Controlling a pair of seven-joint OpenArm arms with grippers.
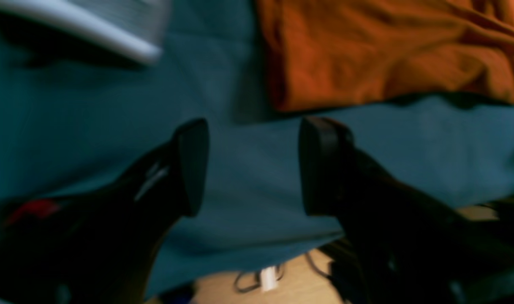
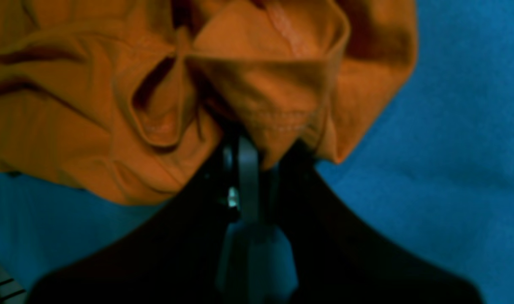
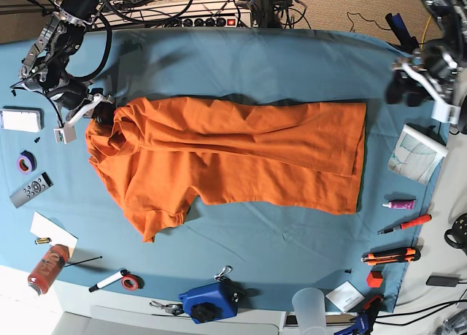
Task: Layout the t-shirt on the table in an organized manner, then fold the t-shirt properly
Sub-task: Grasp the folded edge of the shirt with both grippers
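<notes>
Right hand (image 2: 257, 152) is clamped on a bunched fold of the t-shirt (image 2: 113, 105), stitched hem edge pinched between the fingers; in the base view that hand (image 3: 102, 114) sits at the shirt's collar/shoulder end, on that view's left. Left hand (image 1: 252, 166) is part open with nothing between the fingers (image 1: 193, 164), hovering over bare teal tabletop (image 1: 248, 236) just short of the shirt's straight edge (image 1: 392, 55); wrist view is blurry. In the base view the left hand (image 3: 408, 83) is up near the view's right edge, apart from the hem. T-shirt (image 3: 226, 160) lies lengthwise across the middle of the tabletop (image 3: 277, 65), mostly spread, body doubled along its upper long side, one sleeve sticking toward the front edge, fabric rumpled and lifted at the gripped end. Around it: remote (image 3: 31, 190), purple tape roll (image 3: 26, 161), white box (image 3: 20, 120), marker (image 3: 108, 280), blue device (image 3: 210, 301) at the front edge.
</notes>
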